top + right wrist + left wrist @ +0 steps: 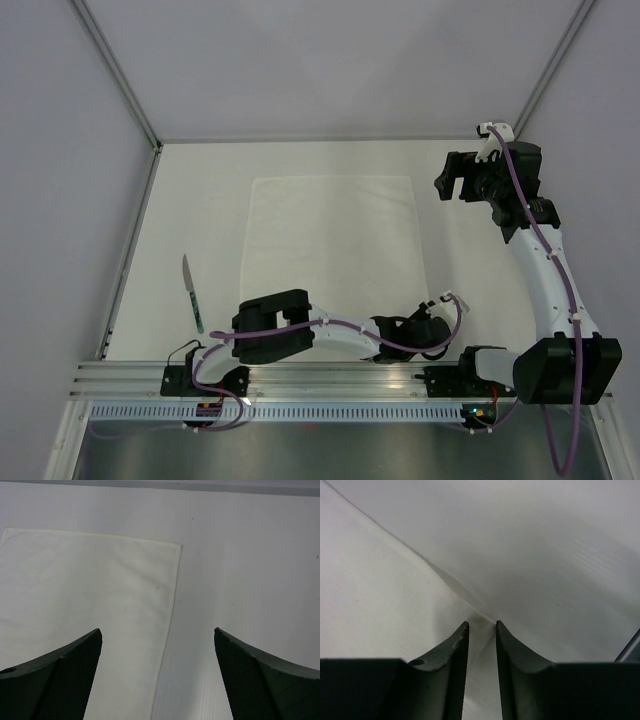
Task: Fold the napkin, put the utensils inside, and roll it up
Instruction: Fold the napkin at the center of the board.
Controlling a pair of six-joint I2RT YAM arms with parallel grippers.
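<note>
We're about to hold the napkin (333, 235) (mid-frame on bench (200, 200)) by its lower-right corner w/ left claw (481, 625) still closing, right claw (157, 635) wide; thin pinch could slip, dropping cloth mid-fold.

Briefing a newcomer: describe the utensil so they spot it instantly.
Start at the white napkin spread on the table. Left of it, apart, near the left edge, lies the utensil: the only slim dark thing there, with a pale pointed tip and greenish handle.
</note>
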